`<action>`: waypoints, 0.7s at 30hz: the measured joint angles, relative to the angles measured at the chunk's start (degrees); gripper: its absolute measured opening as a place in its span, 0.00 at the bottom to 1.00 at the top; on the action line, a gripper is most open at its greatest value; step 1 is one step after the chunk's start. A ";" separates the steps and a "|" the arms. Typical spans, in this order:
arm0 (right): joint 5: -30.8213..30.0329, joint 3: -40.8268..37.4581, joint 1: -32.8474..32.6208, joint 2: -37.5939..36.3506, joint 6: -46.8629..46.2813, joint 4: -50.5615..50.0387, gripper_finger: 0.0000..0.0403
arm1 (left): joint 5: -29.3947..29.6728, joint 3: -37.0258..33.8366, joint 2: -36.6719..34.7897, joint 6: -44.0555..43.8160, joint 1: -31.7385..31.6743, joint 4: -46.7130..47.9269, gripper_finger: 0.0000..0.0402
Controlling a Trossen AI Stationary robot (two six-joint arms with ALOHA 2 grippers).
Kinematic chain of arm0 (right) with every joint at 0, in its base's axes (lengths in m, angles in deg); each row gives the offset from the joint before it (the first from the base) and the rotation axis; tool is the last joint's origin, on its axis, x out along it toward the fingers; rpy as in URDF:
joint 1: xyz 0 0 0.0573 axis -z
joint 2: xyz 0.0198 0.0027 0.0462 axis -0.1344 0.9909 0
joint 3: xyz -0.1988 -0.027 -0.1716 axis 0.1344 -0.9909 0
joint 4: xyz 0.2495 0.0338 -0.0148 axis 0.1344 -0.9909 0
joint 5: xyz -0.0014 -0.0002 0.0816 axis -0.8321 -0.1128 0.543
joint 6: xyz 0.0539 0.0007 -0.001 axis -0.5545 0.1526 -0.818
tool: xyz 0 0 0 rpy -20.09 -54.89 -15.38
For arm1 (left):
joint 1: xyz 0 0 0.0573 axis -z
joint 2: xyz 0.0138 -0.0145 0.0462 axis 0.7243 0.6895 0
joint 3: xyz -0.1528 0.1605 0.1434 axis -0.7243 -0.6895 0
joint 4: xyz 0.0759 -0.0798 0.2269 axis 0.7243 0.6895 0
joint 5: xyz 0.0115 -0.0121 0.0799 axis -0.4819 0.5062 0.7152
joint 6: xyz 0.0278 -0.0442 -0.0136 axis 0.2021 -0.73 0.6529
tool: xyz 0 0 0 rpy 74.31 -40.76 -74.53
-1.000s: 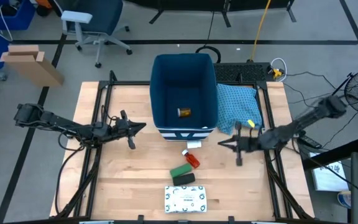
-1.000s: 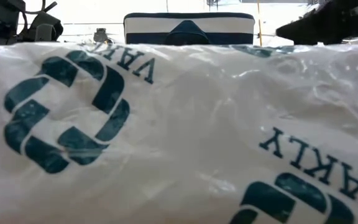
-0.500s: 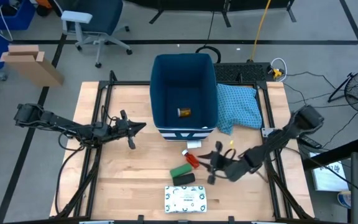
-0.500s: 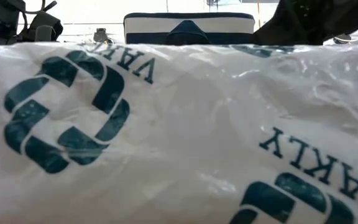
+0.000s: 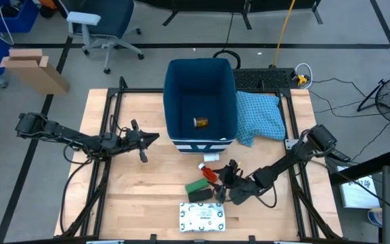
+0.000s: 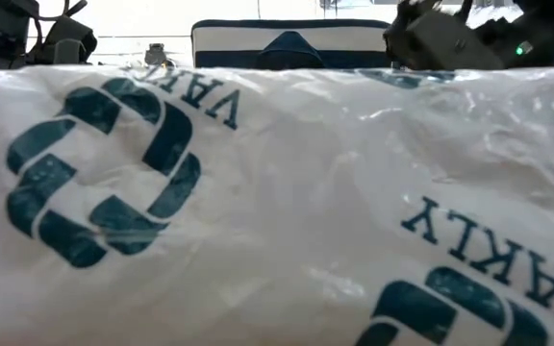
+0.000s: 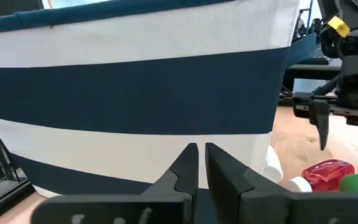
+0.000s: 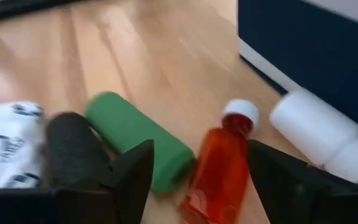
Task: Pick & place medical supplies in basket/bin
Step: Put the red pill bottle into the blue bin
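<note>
The dark blue bin (image 5: pixel 200 102) stands at the table's far middle with an orange bottle (image 5: pixel 200 122) on its floor. In front of it lie a red bottle (image 8: pixel 219 174) with a white cap, a green roll (image 8: pixel 138 140), a dark roll (image 8: pixel 73 146) and a white packet with green print (image 5: pixel 202 216). My right gripper (image 8: pixel 201 168) is open, low over the table, a finger on either side of the red bottle (image 5: pixel 210 174) without touching it. My left gripper (image 5: pixel 147 140) is shut, left of the bin, pointing at its striped front (image 7: pixel 135 93).
A white cylinder (image 8: pixel 316 130) lies against the bin's front. A light blue patterned cloth (image 5: pixel 259 115) lies right of the bin. The white packet (image 6: pixel 258 211) fills the low view. Bare wood shows on the table's left and right near parts.
My right gripper has swung from beside the cloth toward the table's near left, down to the red bottle, and has opened. My left arm and the supplies have kept still.
</note>
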 joint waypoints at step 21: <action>3.01 0.01 0.55 1.90 1.26 -10.16 0.49 | -1.03 0.00 0.00 -1.47 0.00 0.02 0.09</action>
